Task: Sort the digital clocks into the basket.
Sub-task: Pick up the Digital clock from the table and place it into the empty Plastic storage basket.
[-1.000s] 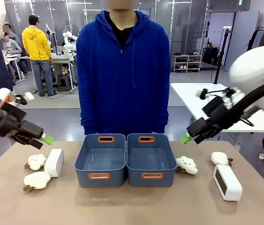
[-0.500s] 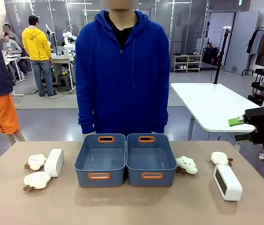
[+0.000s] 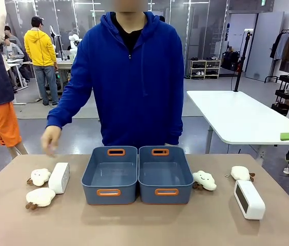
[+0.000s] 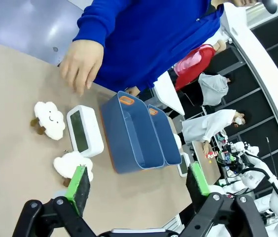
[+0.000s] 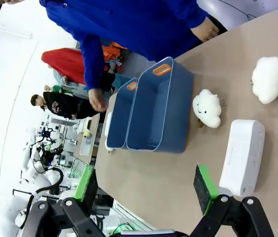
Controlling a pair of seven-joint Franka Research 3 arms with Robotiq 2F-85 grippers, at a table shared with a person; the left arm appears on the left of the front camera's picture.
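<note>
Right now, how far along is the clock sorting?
Done: nothing; the left basket and right basket are empty. In hand: the person's hand hangs near the left clock, not touching; left gripper and right gripper are open, empty. Left: both clocks, including the right clock.

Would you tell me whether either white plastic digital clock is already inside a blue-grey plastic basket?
No, one white clock lies left of the blue-grey baskets and the other clock right.

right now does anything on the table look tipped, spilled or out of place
Nothing stands out: the baskets sit upright side by side; the left clock, right clock and plush toys rest intact on the table.
</note>
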